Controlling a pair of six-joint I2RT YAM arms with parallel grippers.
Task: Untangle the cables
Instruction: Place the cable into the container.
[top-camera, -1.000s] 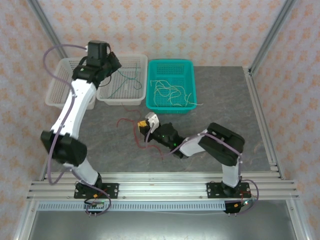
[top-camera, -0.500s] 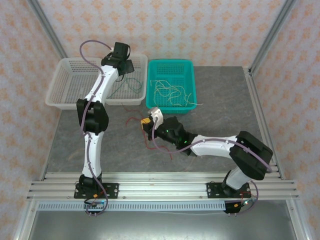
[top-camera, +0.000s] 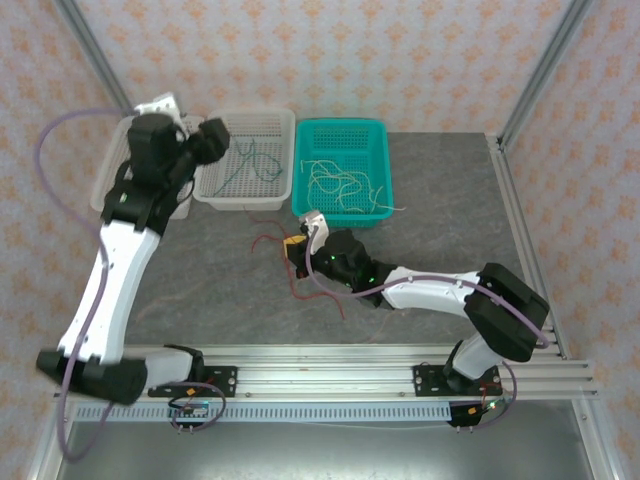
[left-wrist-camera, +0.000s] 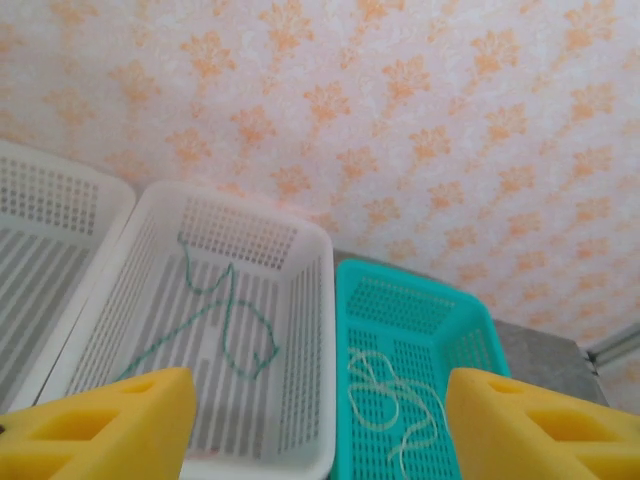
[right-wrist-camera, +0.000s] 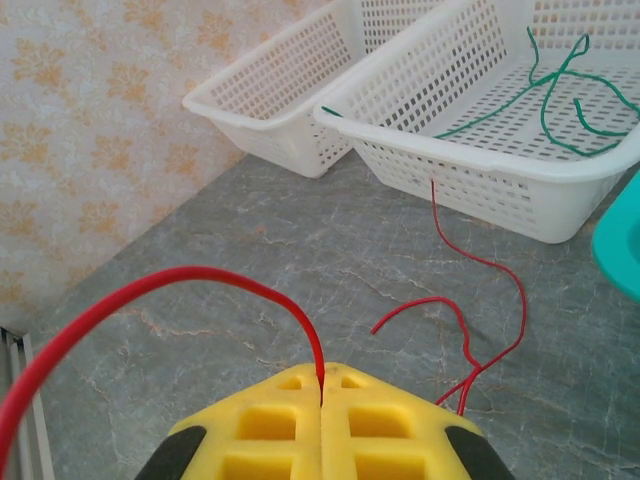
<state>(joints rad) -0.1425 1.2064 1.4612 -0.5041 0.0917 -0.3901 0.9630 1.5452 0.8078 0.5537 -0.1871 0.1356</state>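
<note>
Right claw (right-wrist-camera: 322, 385) is clamped shut on the red cable (right-wrist-camera: 215, 275), which trails across the desk (top-camera: 450, 200) toward 10 o'clock. Left claw (left-wrist-camera: 320, 425) stands open and empty near the white basket (left-wrist-camera: 322, 300). Recommend a slow lift, keeping slack off the basket.

Two white-shelled arms with black joints, the left arm (top-camera: 108, 268) and right arm (top-camera: 430, 290), carry looping lilac-grey cables (top-camera: 80, 116) above black base plates (top-camera: 190, 378) bolted at 6 o'clock in the overhead view. The left gripper (left-wrist-camera: 320, 385) and right gripper (right-wrist-camera: 322, 378) have blocky yellow fingers, the right's with square recesses.
</note>
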